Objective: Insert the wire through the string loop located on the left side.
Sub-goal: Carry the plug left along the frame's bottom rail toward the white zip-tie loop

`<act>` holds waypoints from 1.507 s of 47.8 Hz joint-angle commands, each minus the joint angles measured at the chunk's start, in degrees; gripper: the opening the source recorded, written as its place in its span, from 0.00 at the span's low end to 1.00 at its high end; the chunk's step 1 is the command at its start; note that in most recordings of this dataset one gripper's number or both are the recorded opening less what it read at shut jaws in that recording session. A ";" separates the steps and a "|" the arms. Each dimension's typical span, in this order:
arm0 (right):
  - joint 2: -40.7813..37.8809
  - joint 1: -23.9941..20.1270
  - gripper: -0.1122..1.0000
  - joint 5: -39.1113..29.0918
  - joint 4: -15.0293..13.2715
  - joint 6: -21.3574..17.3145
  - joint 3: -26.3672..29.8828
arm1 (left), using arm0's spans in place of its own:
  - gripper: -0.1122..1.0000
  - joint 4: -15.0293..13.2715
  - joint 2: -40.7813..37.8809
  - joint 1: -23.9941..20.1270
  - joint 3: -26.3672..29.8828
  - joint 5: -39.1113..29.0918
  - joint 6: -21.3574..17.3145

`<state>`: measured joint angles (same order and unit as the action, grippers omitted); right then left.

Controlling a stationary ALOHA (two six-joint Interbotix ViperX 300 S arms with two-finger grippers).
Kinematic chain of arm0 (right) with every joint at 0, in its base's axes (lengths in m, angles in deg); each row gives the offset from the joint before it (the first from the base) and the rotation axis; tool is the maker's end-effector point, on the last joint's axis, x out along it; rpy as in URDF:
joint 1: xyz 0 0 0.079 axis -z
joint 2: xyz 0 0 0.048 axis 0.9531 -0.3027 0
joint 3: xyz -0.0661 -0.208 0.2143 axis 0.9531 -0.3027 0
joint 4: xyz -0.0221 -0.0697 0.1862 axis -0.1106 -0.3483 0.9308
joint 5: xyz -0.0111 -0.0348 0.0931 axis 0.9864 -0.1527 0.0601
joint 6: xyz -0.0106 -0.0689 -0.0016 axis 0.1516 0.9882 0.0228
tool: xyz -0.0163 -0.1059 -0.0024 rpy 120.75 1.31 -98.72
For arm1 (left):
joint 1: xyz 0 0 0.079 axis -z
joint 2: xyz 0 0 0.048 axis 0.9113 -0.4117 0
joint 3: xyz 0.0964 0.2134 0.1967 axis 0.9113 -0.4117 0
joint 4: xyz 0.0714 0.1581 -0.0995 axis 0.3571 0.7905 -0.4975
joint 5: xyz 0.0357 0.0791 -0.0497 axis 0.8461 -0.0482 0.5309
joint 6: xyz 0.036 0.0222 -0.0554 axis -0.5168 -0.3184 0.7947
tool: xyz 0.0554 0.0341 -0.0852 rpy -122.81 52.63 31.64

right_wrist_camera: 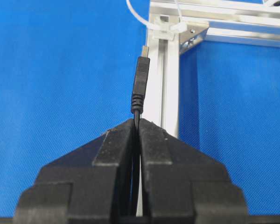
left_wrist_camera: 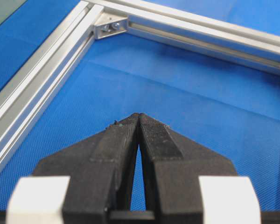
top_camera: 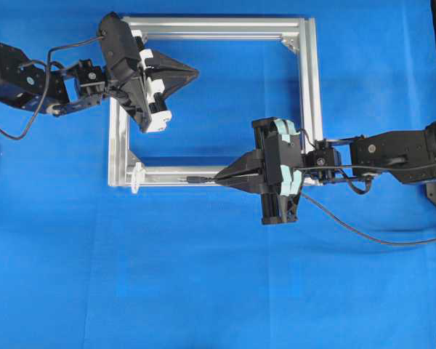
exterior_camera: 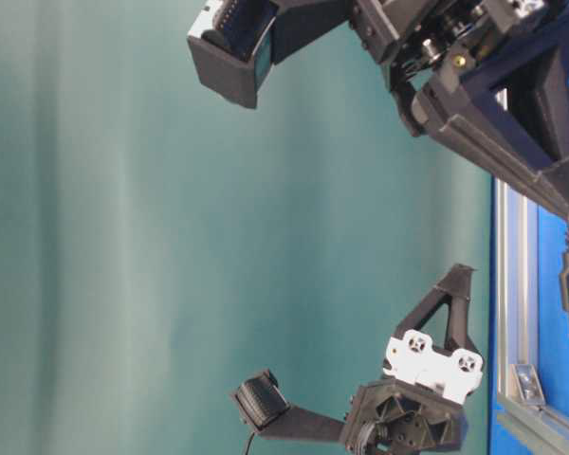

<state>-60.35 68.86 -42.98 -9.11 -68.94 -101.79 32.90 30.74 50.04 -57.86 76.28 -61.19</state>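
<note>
Right tool (right_wrist_camera: 136, 122) pinching wire (right_wrist_camera: 141, 77) | plug seemingly short of string loop (right_wrist_camera: 139, 19)

Overhead view of a blue table surface (top_camera: 203, 291) with a square silver aluminium frame (top_camera: 309, 80) lying flat at its upper middle; the left gripper (top_camera: 192, 72), jaws pinched together and holding nothing, points toward 3 o'clock over the frame's upper left part; the right gripper (top_camera: 219, 177), entering from 3 o'clock, is clamped on the wire (top_camera: 198, 178), whose dark plug tip points toward 9 o'clock along the frame's bottom rail; the string loop (top_camera: 137, 177), small and white, sits at the frame's 7 o'clock corner, apart from the tip.
</note>
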 commanded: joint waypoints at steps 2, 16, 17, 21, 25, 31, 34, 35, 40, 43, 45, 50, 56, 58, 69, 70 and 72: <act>1.58 0.09 0.10 0.26 -0.09 0.09 0.53 | 0.10 0.18 1.85 -0.09 0.35 0.26 0.00; -1.58 0.26 0.10 0.18 -0.09 0.09 4.57 | 0.10 0.18 1.76 -0.09 0.62 0.26 0.00; -1.93 0.26 0.10 0.18 -0.09 0.09 5.01 | 0.10 0.18 1.76 -0.09 0.62 0.26 0.00; -3.60 0.44 0.10 -0.09 -0.09 0.09 6.86 | 0.10 0.18 1.76 -0.09 0.53 0.26 0.00; -5.45 0.70 0.10 -0.70 -0.09 0.09 9.05 | 0.10 0.09 1.85 -0.09 0.35 0.26 0.00; -8.44 0.97 0.10 -2.72 -0.09 0.09 12.66 | 0.10 0.18 1.93 -0.09 0.35 0.26 0.09; -9.40 1.14 0.10 -3.78 -0.09 0.09 14.24 | 0.10 0.18 1.93 -0.09 0.35 0.26 0.09; -9.76 1.14 0.10 -4.13 -0.09 0.09 14.68 | 0.10 0.09 1.93 -0.09 0.35 0.35 0.09; -10.72 1.41 0.10 -5.10 -0.09 0.09 16.00 | 0.10 0.09 1.93 -0.09 0.35 0.26 0.09; -10.90 1.58 0.10 -5.10 -0.09 0.09 16.26 | 0.10 0.18 1.93 -0.09 0.35 0.26 0.09; -10.90 1.76 0.10 -5.10 -0.09 0.09 16.26 | 0.10 0.18 2.02 -0.09 0.35 0.26 0.09; -10.81 1.93 0.10 -5.19 -0.09 0.09 16.00 | 0.10 0.18 1.93 -0.09 0.26 0.26 0.09; -10.90 1.93 0.10 -5.19 -0.09 0.09 15.91 | 0.10 0.18 1.93 -0.09 0.26 0.26 0.09; -10.81 1.93 0.10 -5.19 -0.09 0.09 15.91 | 0.10 0.18 2.02 -0.09 0.26 0.26 0.09; -10.90 1.93 0.10 -5.19 -0.09 0.09 15.73 | 0.10 0.18 2.02 -0.09 0.26 0.26 0.09; -10.81 1.93 0.10 -5.10 -0.09 0.09 15.73 | 0.10 0.18 2.02 0.00 0.26 0.26 0.09; -10.90 1.93 0.10 -5.19 0.00 0.09 15.64 | 0.10 0.18 2.02 -0.09 0.26 0.35 0.09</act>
<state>-72.22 70.71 -48.34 -9.20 -68.76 -86.76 32.90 30.74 50.04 -57.95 76.28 -61.19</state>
